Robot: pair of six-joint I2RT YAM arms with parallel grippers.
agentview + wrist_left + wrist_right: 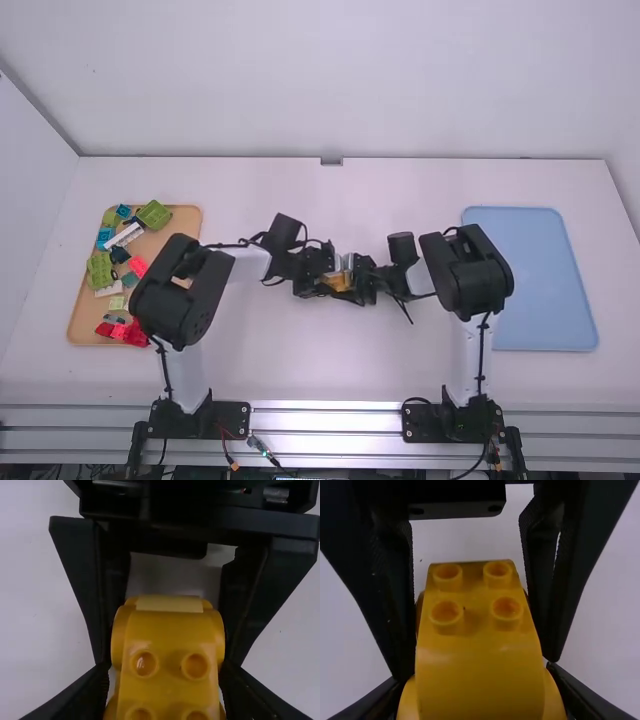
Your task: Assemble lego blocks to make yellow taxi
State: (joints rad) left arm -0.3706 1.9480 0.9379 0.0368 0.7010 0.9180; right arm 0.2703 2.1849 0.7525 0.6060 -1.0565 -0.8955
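Near the middle of the table in the high view, my left gripper and my right gripper meet nose to nose at the yellow car body. In the left wrist view, the left gripper is shut on the sides of the yellow body, which has round studs and a rounded shape, with the other gripper's fingers beside it. From the right wrist, the right gripper is shut on the same body, four studs visible. Its underside is hidden.
At the left, a wooden tray holds several loose blocks, including a green block, a white block and a red block. A blue tray lies at the right, beyond the right arm.
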